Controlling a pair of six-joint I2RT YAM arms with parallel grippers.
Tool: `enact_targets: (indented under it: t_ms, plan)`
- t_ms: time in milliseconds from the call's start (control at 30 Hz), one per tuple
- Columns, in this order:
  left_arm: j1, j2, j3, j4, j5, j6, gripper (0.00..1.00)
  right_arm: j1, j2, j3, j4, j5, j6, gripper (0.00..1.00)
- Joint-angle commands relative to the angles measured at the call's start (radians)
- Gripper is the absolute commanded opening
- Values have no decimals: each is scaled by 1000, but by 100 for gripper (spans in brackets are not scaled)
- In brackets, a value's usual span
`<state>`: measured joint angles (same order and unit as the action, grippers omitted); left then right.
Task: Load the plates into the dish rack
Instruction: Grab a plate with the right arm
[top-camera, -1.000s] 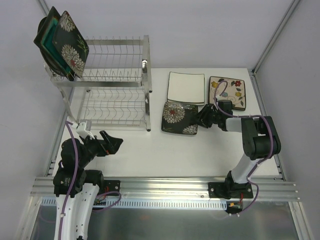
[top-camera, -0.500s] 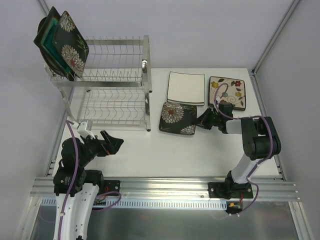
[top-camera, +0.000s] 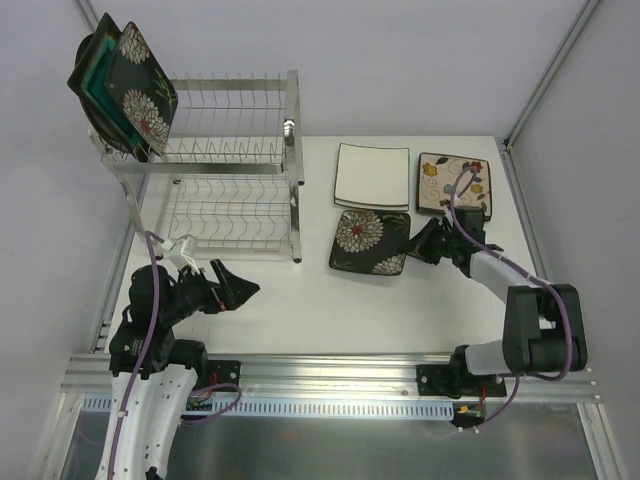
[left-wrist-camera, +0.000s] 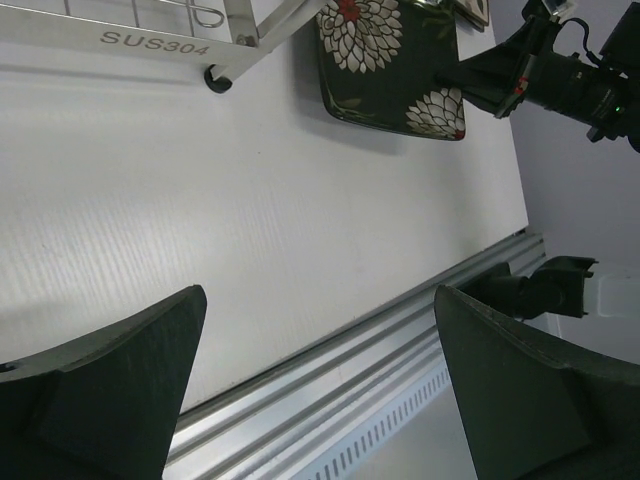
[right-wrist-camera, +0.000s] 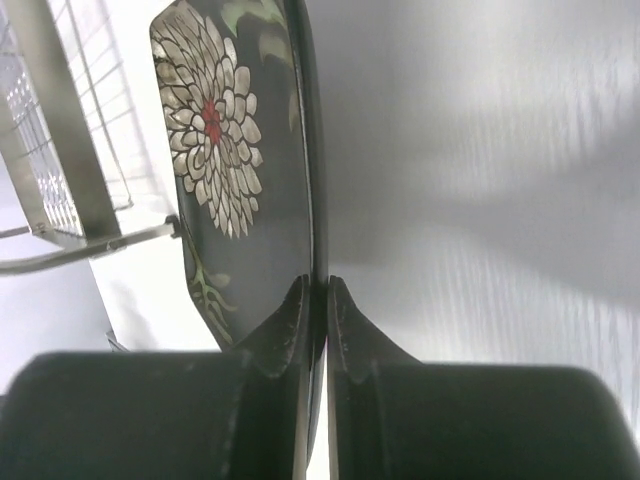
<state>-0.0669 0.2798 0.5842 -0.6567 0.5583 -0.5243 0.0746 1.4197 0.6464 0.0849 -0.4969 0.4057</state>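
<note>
- Top external view: dish rack (top-camera: 294, 150) far left, several plates (top-camera: 138, 92) slotted upright between prongs.
- Left jaws hang wide open, empty, near it.
- Right jaws pinch the rim of the chrysanthemum plate (top-camera: 368, 240), likely to lift it off the tabletop (top-camera: 330, 310).

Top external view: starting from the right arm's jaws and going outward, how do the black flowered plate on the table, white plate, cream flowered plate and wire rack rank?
1. Black flowered plate, just left, pinched at its edge by the right jaws.
2. Cream flowered plate, back right, and white plate, back left: too close to call.
3. Dish rack, far left.
</note>
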Motion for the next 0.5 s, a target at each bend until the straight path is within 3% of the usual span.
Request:
enact_targets:
  t_ms: [0, 467]
  plan:
    - [-14, 24, 19, 60, 81, -86, 99, -6, -152, 19, -20, -91, -2, 1]
    - [-85, 180, 100, 201, 71, -229, 97, -6, -487, 61, -258, -302, -33, 1]
